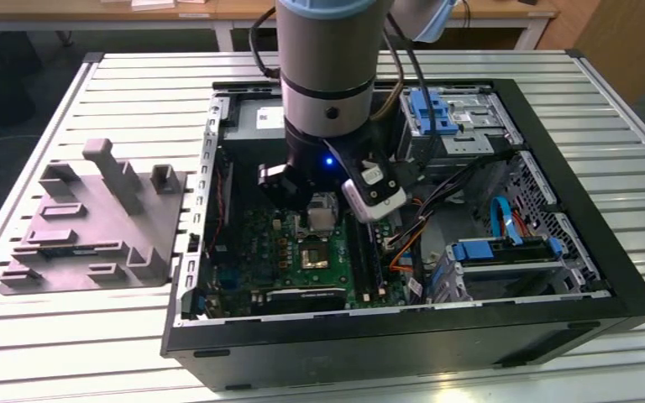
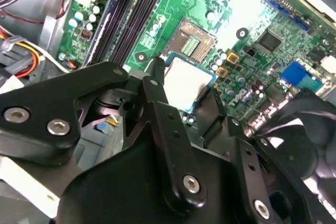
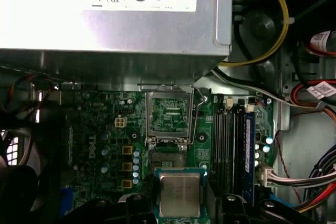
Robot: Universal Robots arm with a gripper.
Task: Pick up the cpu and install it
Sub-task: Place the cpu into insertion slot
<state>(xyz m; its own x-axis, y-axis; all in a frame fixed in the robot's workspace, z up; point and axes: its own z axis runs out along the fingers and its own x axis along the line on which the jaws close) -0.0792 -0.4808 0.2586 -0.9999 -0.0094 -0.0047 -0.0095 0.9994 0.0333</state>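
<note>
In the second wrist view the gripper [image 2: 186,92] is clamping the cpu [image 2: 189,80], its black fingers [image 2: 156,85] pressing on two opposite edges of the chip. The cpu is showing as a small flat square with a pale silvery metal top that is catching the light, and a thin blue-green rim is running round it. In the first wrist view the same chip [image 3: 179,192] is looking duller and greyer, with rounded corners on the metal cap and the green border standing out clearly. It is lying level in the grip and hanging over the green motherboard [image 3: 105,124], not seated in anything.

Just beyond the chip the socket [image 3: 167,153] is sitting with its shiny metal frame swung open and its wire lever lifted. Dark memory slots [image 3: 231,140] are running alongside the socket, and the silver power supply [image 3: 115,24] is lying farther back.

In the exterior view the arm [image 1: 328,75] is reaching down into the open computer case [image 1: 412,353], holding the cpu [image 1: 320,211] above the board near the socket [image 1: 313,254]. A grey moulded tray [image 1: 76,243] with upright posts is resting on the slatted table [image 1: 65,361], at the exterior view's left, beside the case.
</note>
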